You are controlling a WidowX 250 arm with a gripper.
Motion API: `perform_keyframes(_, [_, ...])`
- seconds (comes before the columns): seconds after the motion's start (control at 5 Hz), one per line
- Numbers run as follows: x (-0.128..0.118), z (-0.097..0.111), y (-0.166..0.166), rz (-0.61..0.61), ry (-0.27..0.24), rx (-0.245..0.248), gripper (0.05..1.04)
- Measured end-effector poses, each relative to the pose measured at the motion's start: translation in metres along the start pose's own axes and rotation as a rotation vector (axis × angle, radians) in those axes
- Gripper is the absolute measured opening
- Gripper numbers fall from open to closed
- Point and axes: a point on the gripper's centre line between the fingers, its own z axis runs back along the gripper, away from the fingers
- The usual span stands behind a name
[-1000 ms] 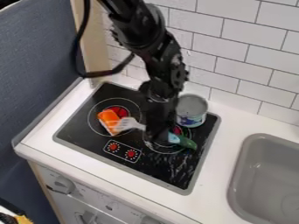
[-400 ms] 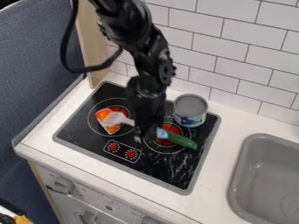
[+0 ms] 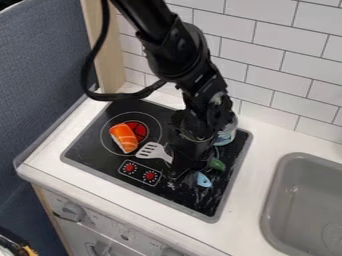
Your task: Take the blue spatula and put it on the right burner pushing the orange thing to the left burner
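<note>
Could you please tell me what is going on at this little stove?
A robot's gripper is down over the middle of a spatula on the stove top; whether it has hold of it, I cannot tell. The spatula's pale slotted head points toward the left burner, where the orange thing already sits. A green thing lies near the spatula's blue end.

Metal can, printed wrapper, partly hidden, at cooktop's wall-side edge. Green object, mostly hidden, on the cooktop. Two red-centred dials marked near its front edge. Grey sink set in white surface, right. White brick-pattern tiles behind; wooden post beside dark blue panel, left. White appliance front below, round knob upon it.
</note>
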Motion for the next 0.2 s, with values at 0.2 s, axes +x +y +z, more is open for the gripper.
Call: perform_keyframes(0.2, [-0.0122, -0.0103, -0.0035, -0.058, 0.012, -0.004, 0.324])
